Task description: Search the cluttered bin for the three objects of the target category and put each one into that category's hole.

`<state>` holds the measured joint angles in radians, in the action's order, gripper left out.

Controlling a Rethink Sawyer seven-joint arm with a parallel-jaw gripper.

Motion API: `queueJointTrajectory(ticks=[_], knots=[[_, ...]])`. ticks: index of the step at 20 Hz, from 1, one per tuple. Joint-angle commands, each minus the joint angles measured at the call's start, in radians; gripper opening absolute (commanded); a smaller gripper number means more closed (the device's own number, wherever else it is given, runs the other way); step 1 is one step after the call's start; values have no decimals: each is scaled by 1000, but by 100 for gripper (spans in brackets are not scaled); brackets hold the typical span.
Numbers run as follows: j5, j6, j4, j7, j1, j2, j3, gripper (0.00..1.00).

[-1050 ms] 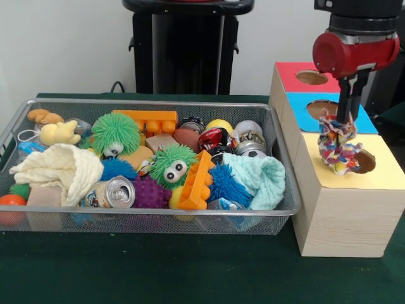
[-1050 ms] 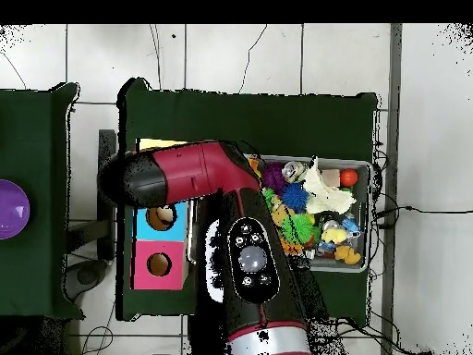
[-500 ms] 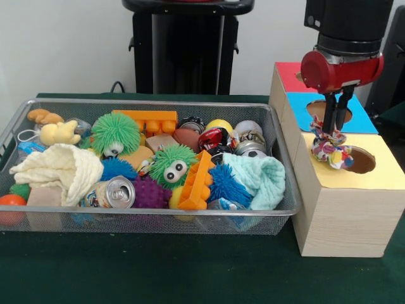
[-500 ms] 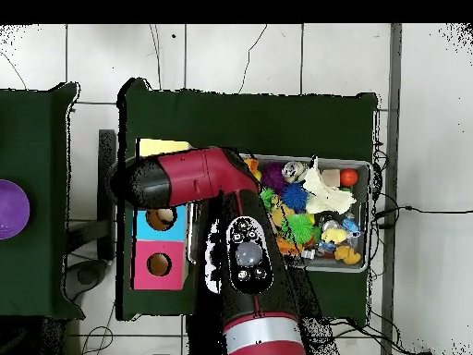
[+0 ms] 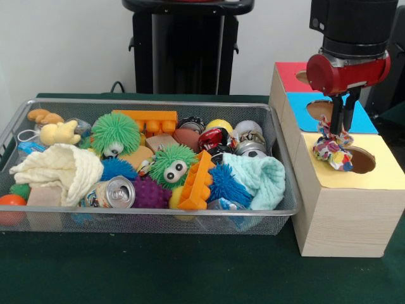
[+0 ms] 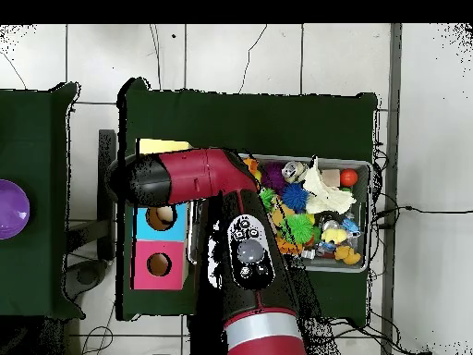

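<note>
We note the gripper [image 5: 342, 121] clamped on the top of a multicoloured rope toy [image 5: 333, 149] dangling beside the yellow hole [image 5: 362, 161]; soft, light, floppy, so best pinched at a knot.

The wire bin [image 5: 278, 202] is holding 2 green fuzzy balls [image 5: 115, 133], 2 orange blocks [image 5: 197, 180], 2 towels [image 5: 60, 168] and several cans [image 5: 118, 192]; the box is showing 3 holes [image 5: 362, 160].

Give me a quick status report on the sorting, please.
Pincer shut on rope toy. Toy hangs over yellow box, just beside its hole, not in yet. Nothing blocks the hole.
</note>
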<state>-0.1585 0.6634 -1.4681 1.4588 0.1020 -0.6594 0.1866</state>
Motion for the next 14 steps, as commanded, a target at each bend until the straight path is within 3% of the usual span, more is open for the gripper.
queueJointTrajectory(ticks=[1,4,9,14], knots=[[25,-42,-68,43,44,86,119,0],[1,-38,-41,-22,55,105,155,0],[14,-9,-46,-35,87,114,211,0],[39,129,-33,-61,98,122,260,0]])
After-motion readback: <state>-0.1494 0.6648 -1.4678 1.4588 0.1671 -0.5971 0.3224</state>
